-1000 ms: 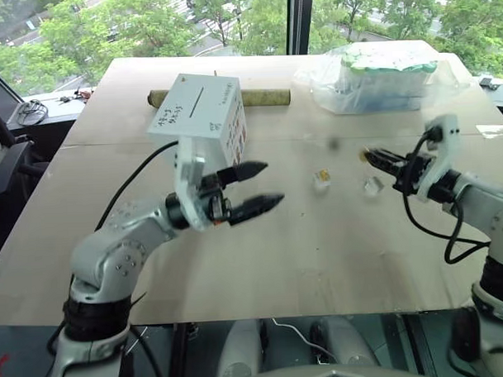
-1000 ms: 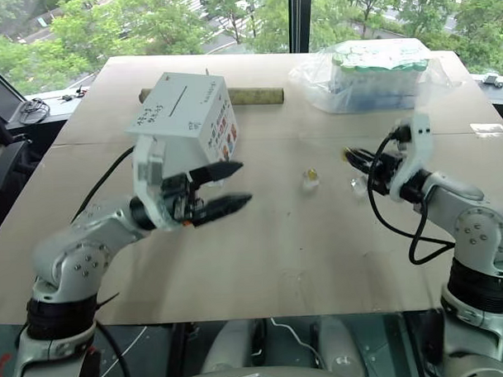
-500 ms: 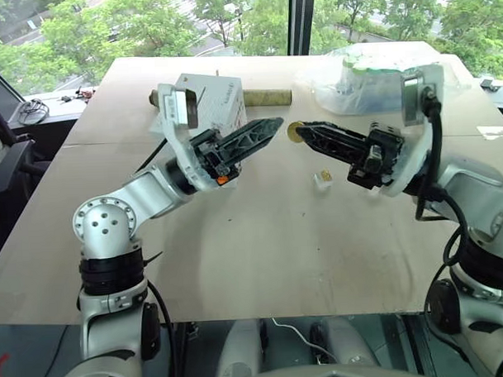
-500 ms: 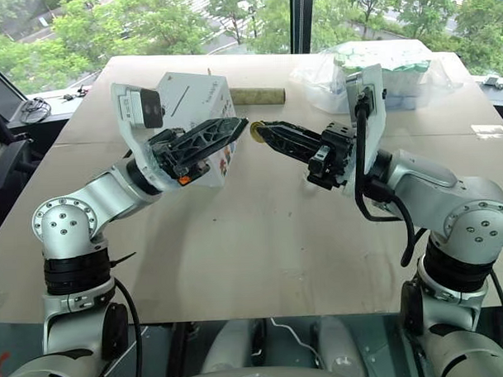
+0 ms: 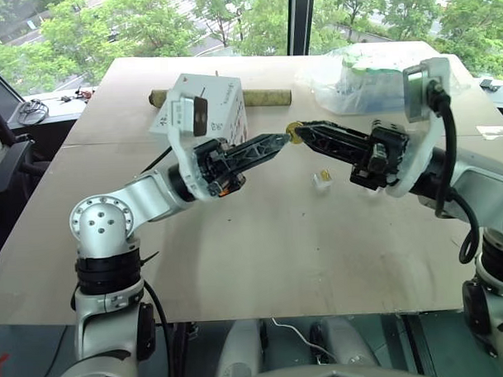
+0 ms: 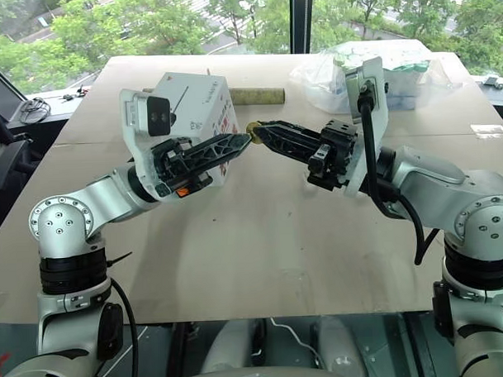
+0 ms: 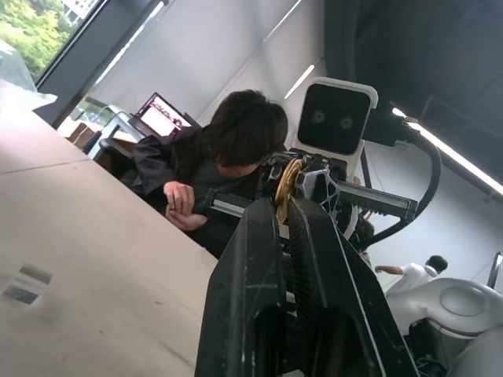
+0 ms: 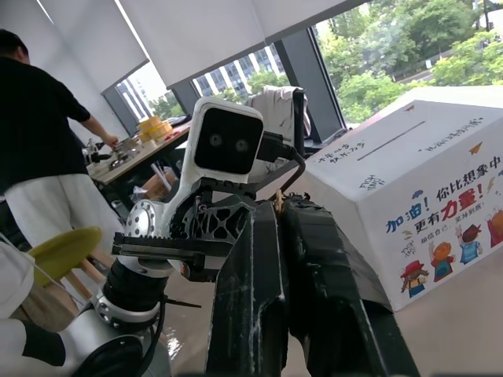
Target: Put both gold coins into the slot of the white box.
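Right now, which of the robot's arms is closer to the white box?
Left. The left gripper hangs just in front of the white box, beside its sticker face. The right gripper is farther off, meeting the left at the gold coin.

The coin was shiny gold-yellow between black fingers. The box was white — its side printed with red and blue characters and small colourful cartoon stickers, its slot a thin dark line. The table was pale tan; the tube — olive-brown.
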You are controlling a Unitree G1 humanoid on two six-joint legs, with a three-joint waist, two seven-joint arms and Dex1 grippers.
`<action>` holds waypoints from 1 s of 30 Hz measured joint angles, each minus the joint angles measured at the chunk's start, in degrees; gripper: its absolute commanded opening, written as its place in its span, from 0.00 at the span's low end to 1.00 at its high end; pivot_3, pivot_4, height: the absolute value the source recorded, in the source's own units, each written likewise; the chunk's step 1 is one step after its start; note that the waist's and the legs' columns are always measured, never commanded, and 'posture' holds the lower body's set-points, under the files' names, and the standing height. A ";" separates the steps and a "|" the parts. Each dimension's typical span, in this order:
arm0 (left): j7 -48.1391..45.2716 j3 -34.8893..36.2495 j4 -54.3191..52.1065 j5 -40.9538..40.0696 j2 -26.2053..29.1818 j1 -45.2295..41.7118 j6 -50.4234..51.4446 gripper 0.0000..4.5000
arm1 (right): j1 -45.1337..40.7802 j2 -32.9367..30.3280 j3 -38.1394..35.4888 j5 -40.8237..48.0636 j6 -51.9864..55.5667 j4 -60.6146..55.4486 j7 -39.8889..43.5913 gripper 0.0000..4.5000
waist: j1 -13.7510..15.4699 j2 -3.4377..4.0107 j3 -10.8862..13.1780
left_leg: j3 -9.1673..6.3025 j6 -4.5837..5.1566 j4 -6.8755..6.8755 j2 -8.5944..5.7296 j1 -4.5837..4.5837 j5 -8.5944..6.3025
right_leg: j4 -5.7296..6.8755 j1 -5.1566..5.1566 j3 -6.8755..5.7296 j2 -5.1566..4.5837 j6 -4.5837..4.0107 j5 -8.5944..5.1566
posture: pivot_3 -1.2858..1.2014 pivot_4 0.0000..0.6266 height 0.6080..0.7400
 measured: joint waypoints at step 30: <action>-7.04 -0.58 0.47 2.82 0.33 -0.23 0.16 0.02 | -0.12 -4.09 5.32 2.47 -6.08 0.83 2.27 0.00 | 0.04 -0.02 0.02 | -0.01 0.00 -0.01 0.01 -0.02 0.00 | -0.04 -0.01 0.00 -0.02 0.00 0.00 | 0.52 0.24 1.00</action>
